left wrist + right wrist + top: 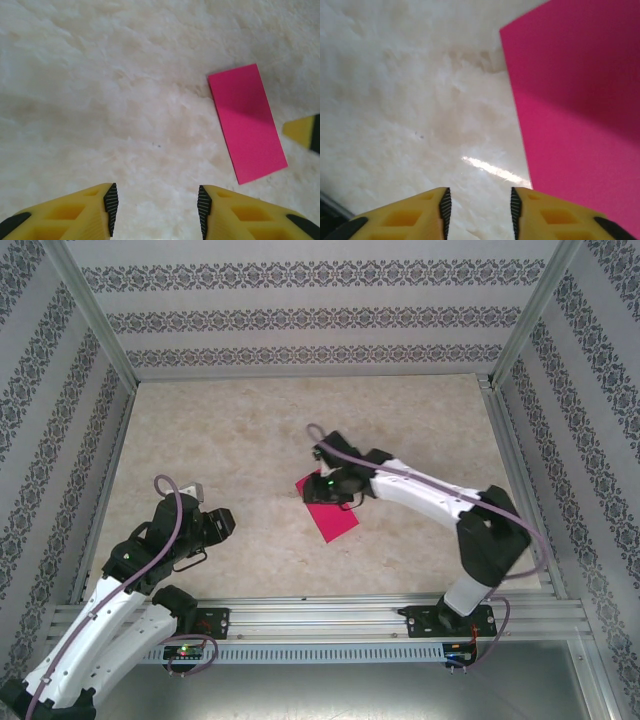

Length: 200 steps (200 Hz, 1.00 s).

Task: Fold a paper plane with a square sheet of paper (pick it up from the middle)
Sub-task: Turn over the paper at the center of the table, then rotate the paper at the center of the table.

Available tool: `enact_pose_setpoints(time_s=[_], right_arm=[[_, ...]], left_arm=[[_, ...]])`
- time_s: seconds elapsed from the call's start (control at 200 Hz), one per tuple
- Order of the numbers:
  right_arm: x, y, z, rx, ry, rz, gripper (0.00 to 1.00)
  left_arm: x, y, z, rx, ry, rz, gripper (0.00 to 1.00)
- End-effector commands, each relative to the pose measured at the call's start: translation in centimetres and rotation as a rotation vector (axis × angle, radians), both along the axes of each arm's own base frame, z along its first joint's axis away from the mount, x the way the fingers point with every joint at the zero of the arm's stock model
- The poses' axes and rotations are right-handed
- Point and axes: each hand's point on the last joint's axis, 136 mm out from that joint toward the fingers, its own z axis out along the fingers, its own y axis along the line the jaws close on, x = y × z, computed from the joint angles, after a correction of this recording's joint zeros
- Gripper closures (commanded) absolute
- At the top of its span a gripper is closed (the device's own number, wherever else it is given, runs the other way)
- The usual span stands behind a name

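Top external view: a pale marbled counter (230, 430), boxed in by walls (300, 310) of grey patterned stripes and aluminium posts (95, 315), carries the square sheet of paper (338, 520). The sheet is creased to a narrow magenta rectangle and lies flat near the counter's middle. The right gripper (477, 210) hangs at the sheet's edge, jaws parted and empty. The left gripper (155, 210), toward the near left corner, is likewise parted and empty.

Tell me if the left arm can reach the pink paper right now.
Probably yes: bare table lies between the open left gripper and the pink paper, but the right gripper crowds one end.
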Motion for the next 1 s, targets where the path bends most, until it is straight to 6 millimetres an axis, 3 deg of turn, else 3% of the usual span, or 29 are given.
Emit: enact_pose_setpoints(time_s=[0.0, 0.15, 0.3, 0.58, 0.894, 0.994], right_arm=[[0.7, 0.7, -1.3, 0.227, 0.077, 0.027, 0.68], [0.9, -0.4, -3.8, 0.233, 0.128, 0.041, 0.71], [1.3, -0.8, -5.9, 0.209, 0.159, 0.014, 0.72], [0.9, -1.9, -11.1, 0.213, 0.259, -0.269, 0.73], [-0.3, -1.3, -13.0, 0.200, 0.271, -0.539, 0.73], [-0.3, 0.2, -11.6, 0.293, 0.248, -0.561, 0.74]], left_arm=[[-0.9, -0.3, 0.7, -0.015, 0.034, -0.035, 0.51], [-1.4, 0.2, 1.1, -0.001, 0.053, -0.021, 0.48], [-1.2, -0.7, 0.6, -0.048, 0.079, -0.032, 0.46], [0.1, -2.4, 0.4, -0.099, 0.095, -0.059, 0.45], [1.9, -4.4, -0.8, -0.156, 0.131, -0.085, 0.44], [2.7, -5.1, -1.4, -0.184, 0.141, -0.085, 0.45]])
